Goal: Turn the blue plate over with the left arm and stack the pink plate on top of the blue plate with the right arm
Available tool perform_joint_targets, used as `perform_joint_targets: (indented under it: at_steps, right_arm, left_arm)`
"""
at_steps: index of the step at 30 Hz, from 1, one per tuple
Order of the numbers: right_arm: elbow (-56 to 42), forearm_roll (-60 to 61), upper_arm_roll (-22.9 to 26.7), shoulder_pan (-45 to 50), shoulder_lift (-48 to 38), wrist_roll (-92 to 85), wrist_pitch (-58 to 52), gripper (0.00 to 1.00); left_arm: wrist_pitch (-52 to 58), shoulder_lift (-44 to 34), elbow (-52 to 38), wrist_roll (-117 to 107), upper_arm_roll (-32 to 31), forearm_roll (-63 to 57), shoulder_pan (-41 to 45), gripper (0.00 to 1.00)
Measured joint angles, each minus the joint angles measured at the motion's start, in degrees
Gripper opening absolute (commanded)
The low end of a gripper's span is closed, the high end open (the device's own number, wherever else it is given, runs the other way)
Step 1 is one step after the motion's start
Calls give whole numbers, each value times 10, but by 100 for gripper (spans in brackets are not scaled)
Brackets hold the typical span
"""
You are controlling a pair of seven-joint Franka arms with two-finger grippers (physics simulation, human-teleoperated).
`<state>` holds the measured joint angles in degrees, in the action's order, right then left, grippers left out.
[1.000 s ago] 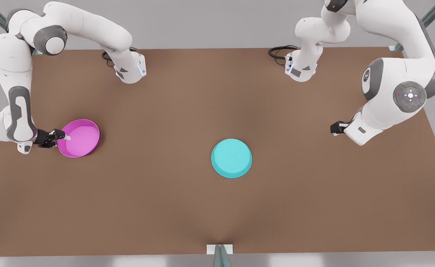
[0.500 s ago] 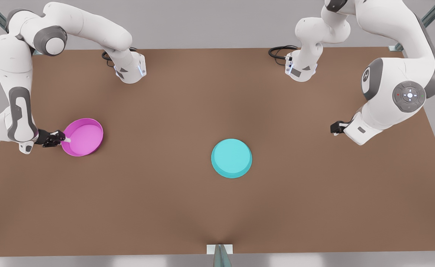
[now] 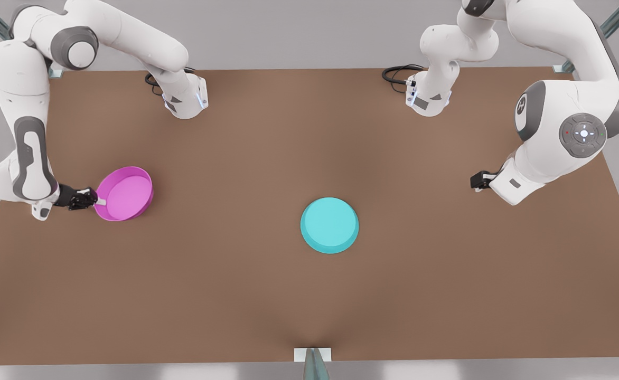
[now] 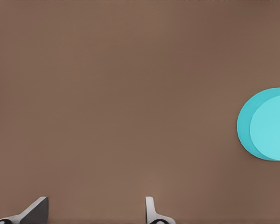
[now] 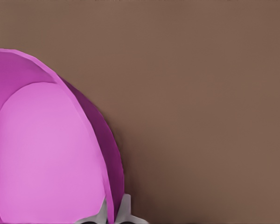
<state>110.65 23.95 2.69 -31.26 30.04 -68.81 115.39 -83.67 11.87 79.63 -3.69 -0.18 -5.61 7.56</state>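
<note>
The pink plate [image 3: 127, 194] hangs a little above the table at the front view's left, rim up and slightly tilted. My right gripper [image 3: 98, 200] is shut on its near rim; in the right wrist view the fingertips [image 5: 126, 210] pinch the plate's [image 5: 46, 154] wall from both sides. The blue plate [image 3: 329, 225] lies on the table near the middle, apparently base up, and nothing touches it. My left gripper [image 3: 476, 182] waits far off at the front view's right, open [image 4: 93, 210] with nothing in it; the blue plate [image 4: 266, 125] sits at the edge of its wrist view.
The brown table [image 3: 235, 295] stretches bare between the two plates. The arms' bases [image 3: 185, 100] [image 3: 428, 97] and cables stand at the far edge. A metal bracket [image 3: 312, 356] sits at the middle of the near edge.
My right gripper has carried the pink plate toward the front view's right, closer to the blue plate. The left arm and the blue plate have stayed put.
</note>
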Motion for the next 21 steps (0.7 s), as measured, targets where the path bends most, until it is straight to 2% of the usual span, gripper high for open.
perform_joint_targets:
  at_steps: [5, 15, 19, 21]
  right_arm:
    - [14, 9, -9, 69, -38, 75, 0, 21]
    - [22, 118, 0, 312, -61, 236, 55, 21]
    - [20, 188, 60, 470, -48, 281, 87, 21]
    - [17, 220, 73, 515, -41, 303, 99, 21]
  left_arm:
    - [-2, 1, 0, 0, 0, 0, 0, 100]
    - [-5, -4, -2, 4, 13, 0, -6, 100]
    - [9, -21, 0, 7, 12, 3, -2, 100]
    - [11, -23, 0, 7, 12, 5, -2, 100]
